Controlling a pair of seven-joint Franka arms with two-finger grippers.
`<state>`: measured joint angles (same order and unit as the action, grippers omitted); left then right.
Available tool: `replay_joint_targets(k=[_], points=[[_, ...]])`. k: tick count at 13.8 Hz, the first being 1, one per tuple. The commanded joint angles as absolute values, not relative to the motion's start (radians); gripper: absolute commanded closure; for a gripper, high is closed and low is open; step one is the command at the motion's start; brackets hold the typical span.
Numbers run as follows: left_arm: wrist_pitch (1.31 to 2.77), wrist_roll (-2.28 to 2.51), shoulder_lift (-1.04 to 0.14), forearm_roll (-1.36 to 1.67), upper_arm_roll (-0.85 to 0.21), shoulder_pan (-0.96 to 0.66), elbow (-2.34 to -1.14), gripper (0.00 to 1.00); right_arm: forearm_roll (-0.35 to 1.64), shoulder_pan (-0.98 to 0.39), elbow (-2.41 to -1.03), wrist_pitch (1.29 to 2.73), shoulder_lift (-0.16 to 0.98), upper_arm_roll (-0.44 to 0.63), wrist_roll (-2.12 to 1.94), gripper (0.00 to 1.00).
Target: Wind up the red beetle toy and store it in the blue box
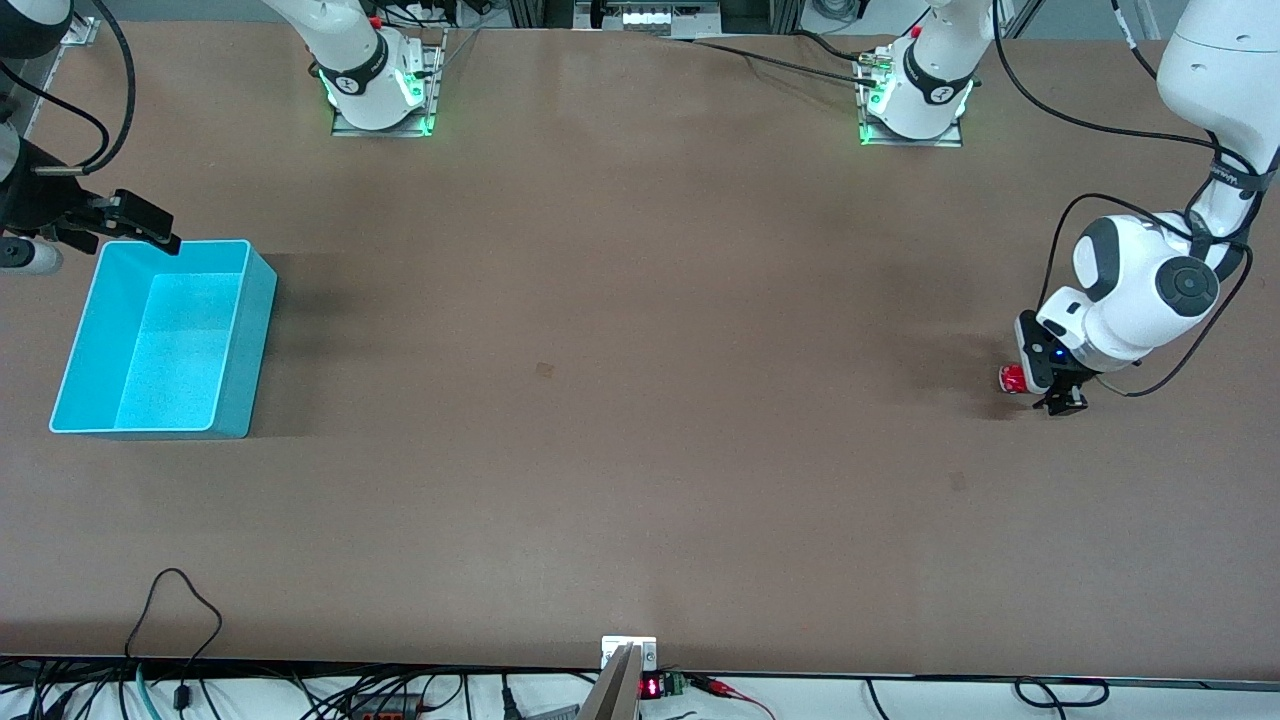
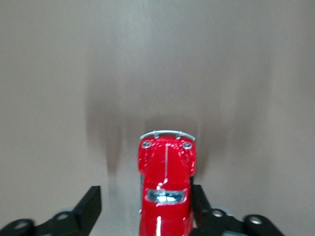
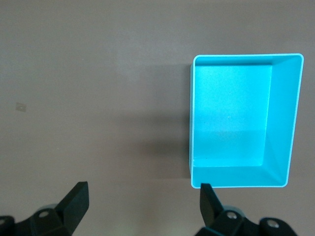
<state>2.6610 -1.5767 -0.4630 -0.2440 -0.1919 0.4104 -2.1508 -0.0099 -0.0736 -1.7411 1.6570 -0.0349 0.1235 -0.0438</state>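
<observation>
The red beetle toy (image 1: 1012,378) stands on the table at the left arm's end. In the left wrist view the red beetle toy (image 2: 166,187) sits between my left gripper's (image 2: 145,204) open fingers. One finger (image 2: 199,199) is against its side and the other finger (image 2: 91,206) stands apart from it. My left gripper (image 1: 1050,388) is low at the table. The blue box (image 1: 255,330) stands empty at the right arm's end. My right gripper (image 1: 150,230) hovers open and empty over the box's farthest corner. In the right wrist view the right gripper (image 3: 142,196) is beside the blue box (image 3: 280,118).
The two arm bases (image 1: 380,90) (image 1: 915,100) stand along the table's farthest edge. Cables (image 1: 180,620) and a small device (image 1: 628,655) lie at the edge nearest the front camera. Bare brown tabletop (image 1: 640,360) lies between toy and box.
</observation>
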Motion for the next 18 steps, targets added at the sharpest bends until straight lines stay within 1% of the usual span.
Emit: replay_joint_targets(k=[1,3,7,9,12,16,18], points=[[2.571,-1.578,-0.394,-0.258,-0.23,0.43,-2.143,0.0,-0.021,-0.077,-1.747,1.654,-0.043,0.123,-0.037,0.0],[2.449,-1.574,-0.365,-0.256,-0.248,0.43,-2.083,0.0,-0.021,-0.077,-1.747,1.654,-0.043,0.123,-0.037,0.0],[2.135,-1.472,-0.344,-0.252,-0.296,0.423,-1.918,0.0,-0.023,-0.077,-1.747,1.654,-0.043,0.123,-0.037,0.0],[2.007,-1.366,-0.313,-0.252,-0.317,0.423,-1.87,0.0,-0.023,-0.077,-1.747,1.654,-0.043,0.123,-0.037,0.0],[1.921,-1.223,-0.243,-0.252,-0.347,0.423,-1.865,0.0,-0.023,-0.077,-1.749,1.654,-0.043,0.123,-0.037,0.0],[1.847,-1.079,-0.151,-0.25,-0.37,0.422,-1.864,0.0,-0.023,-0.077,-1.749,1.654,-0.041,0.123,-0.037,0.0],[1.819,-0.987,-0.112,-0.242,-0.405,0.426,-1.862,0.0,-0.023,-0.077,-1.749,1.654,-0.04,0.123,-0.037,0.0]])
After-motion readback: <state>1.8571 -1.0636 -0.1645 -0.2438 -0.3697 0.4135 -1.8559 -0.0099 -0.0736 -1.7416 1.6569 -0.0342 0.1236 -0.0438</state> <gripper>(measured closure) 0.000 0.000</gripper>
